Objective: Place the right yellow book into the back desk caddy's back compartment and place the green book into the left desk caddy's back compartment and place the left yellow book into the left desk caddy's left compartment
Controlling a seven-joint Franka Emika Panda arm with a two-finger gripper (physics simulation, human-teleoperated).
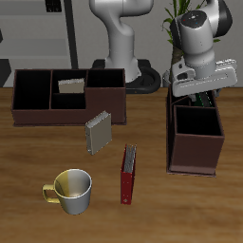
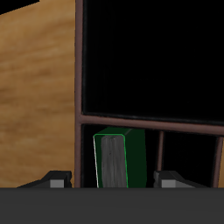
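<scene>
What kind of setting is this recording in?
Probably a simulated office or study desk: a wooden table with two desk caddies, books such as the red book, and a mug. Shelving and a plant show behind the robot.

Thin partition walls hem the green book (image 2: 117, 157) inside the right desk caddy (image 1: 196, 142); above stays open

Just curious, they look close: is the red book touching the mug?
Apart. The exterior view shows a strip of tabletop between the red book and the mug.
</scene>
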